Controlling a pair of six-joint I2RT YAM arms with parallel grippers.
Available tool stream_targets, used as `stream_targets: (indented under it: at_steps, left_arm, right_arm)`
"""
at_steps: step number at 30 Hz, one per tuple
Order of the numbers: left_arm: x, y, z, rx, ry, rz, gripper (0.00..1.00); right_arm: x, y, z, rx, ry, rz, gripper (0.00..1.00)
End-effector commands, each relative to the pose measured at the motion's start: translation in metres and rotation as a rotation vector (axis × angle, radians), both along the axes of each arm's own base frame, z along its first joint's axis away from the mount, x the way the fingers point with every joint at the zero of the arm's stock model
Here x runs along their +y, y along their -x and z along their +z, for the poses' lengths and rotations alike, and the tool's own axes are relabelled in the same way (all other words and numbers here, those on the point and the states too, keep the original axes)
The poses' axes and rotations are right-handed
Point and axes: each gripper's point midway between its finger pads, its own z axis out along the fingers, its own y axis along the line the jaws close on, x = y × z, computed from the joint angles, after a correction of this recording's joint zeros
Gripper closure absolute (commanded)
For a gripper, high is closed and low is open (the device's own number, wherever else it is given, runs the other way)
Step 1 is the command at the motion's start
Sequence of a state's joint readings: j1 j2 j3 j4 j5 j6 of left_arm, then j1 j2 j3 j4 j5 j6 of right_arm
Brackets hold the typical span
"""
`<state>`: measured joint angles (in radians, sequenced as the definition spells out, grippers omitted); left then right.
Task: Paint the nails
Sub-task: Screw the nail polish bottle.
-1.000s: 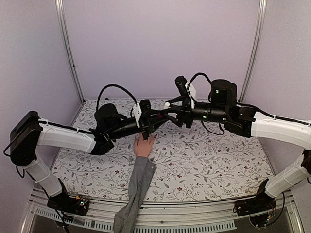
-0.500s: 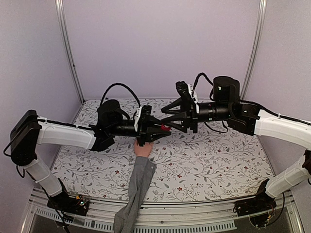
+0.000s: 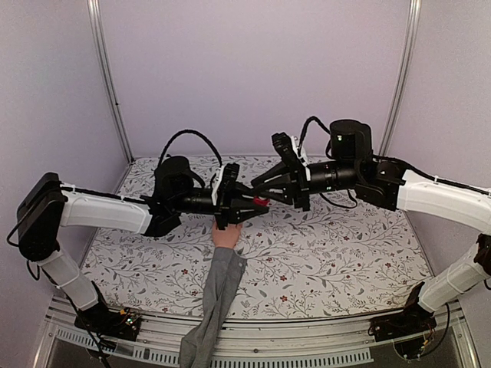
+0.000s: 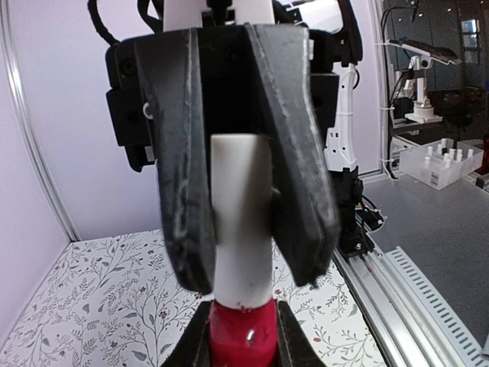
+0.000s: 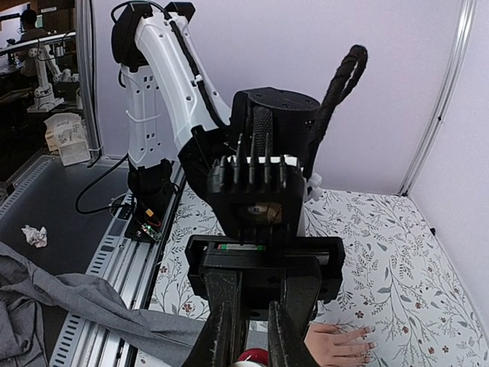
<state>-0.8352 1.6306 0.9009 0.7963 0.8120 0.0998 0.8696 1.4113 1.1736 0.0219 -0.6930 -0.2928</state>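
Note:
The peach mannequin hand (image 3: pixel 227 234) with its grey sleeve (image 3: pixel 215 295) lies on the table, fingers pointing away. Its nails (image 5: pixel 370 332) show in the right wrist view. My left gripper (image 3: pixel 255 205) is shut on a small red polish bottle (image 3: pixel 261 203) and holds it in the air above the hand's fingertips. In the left wrist view my left fingers (image 4: pixel 294 344) flank the bottle (image 4: pixel 243 336). My right gripper (image 3: pixel 268 198) is shut on the bottle's white cap (image 4: pixel 241 214). In the right wrist view the bottle (image 5: pixel 258 356) sits at the bottom edge.
A floral cloth (image 3: pixel 337 253) covers the table. Purple walls and metal posts (image 3: pixel 107 77) close in the back and sides. The two arms meet nose to nose over the middle. The sleeve hangs over the front rail (image 3: pixel 307 337).
My right gripper moved level and closed on the white cap of the red bottle. My left gripper turned the bottle toward it.

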Motion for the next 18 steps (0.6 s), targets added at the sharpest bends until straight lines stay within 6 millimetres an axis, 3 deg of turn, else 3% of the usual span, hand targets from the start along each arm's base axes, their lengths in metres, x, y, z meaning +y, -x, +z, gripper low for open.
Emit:
stream_targets:
  at_steps: [1, 18]
  left_arm:
    - [0.003, -0.013, 0.017, -0.041, 0.056, 0.061, 1.00]
    - [0.034, -0.074, 0.043, -0.032, 0.243, 0.512, 1.00]
  right_arm:
    - [0.003, -0.008, 0.002, 0.015, 0.010, -0.025, 1.00]
    - [0.008, -0.056, -0.007, 0.111, 0.014, -0.277, 1.00]
